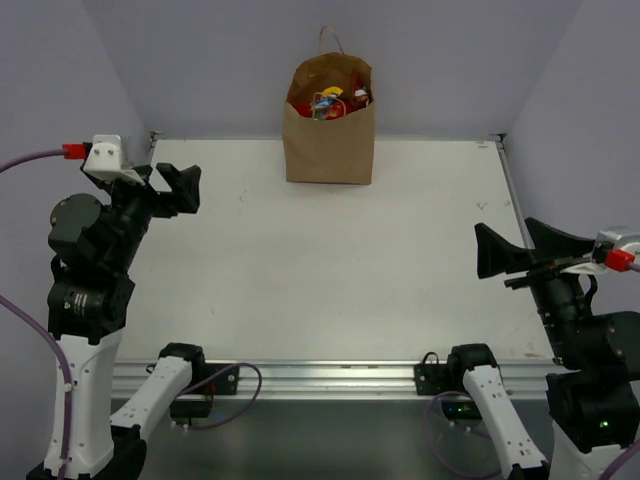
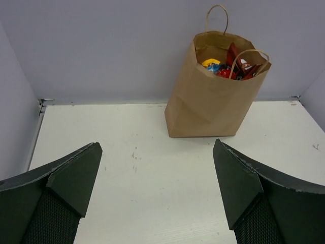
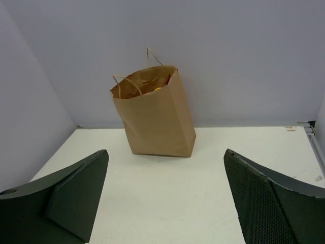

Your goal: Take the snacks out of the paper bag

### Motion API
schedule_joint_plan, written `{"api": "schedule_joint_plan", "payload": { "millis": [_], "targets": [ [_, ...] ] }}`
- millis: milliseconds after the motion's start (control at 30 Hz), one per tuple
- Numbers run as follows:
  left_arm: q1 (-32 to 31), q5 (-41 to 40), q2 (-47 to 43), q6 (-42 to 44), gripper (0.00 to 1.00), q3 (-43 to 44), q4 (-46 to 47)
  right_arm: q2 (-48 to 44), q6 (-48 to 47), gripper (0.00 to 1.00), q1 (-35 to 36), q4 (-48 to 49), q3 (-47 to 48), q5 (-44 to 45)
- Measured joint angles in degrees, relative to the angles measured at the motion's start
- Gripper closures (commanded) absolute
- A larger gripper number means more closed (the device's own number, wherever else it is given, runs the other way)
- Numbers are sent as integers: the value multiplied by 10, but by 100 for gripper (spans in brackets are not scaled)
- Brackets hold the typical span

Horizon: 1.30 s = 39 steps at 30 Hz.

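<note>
At the desk's [image 1: 330,270] side edges, the left fingers [image 1: 183,188] and right fingers [image 1: 497,252] are spread wide, holding nothing. The paper bag [image 1: 329,150] stands upright at the far middle, mouth up, well beyond both; the left looks somewhat nearer. The snacks [image 1: 330,102] sit inside, just below the rim.

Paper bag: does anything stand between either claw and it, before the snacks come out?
Nothing visible does. The tall brown kraft paper bag stands upright at the far edge of the white table, shiny snack packets showing in its open top. Only bare tabletop lies between it and the open left claw and open right claw.
</note>
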Motion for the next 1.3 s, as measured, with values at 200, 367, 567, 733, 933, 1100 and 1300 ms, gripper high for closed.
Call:
{"api": "schedule_joint_plan", "payload": {
  "millis": [200, 367, 567, 733, 933, 1100, 1300],
  "targets": [
    [0, 28, 53, -13, 0, 5, 3, 27, 9, 1, 0, -1, -6, -14],
    [-11, 52, 212, -40, 0, 86, 18, 60, 17, 1, 0, -2, -27, -36],
    [-80, 32, 438, -59, 0, 247, 38, 82, 25, 1, 0, 0, -76, -71],
    [-127, -25, 622, -57, 2, 433, 54, 89, 31, 1, 0, 7, -106, -102],
    [-145, -100, 734, -43, 17, 506, 107, 91, 33, 1, 0, 20, -127, -135],
    [-145, -146, 782, -24, 30, 507, 148, 84, 33, 1, 0, 29, -148, -143],
    [-144, -155, 813, -10, 62, 507, 167, 68, 33, 1, 0, 40, -170, -145]
  ]
}}
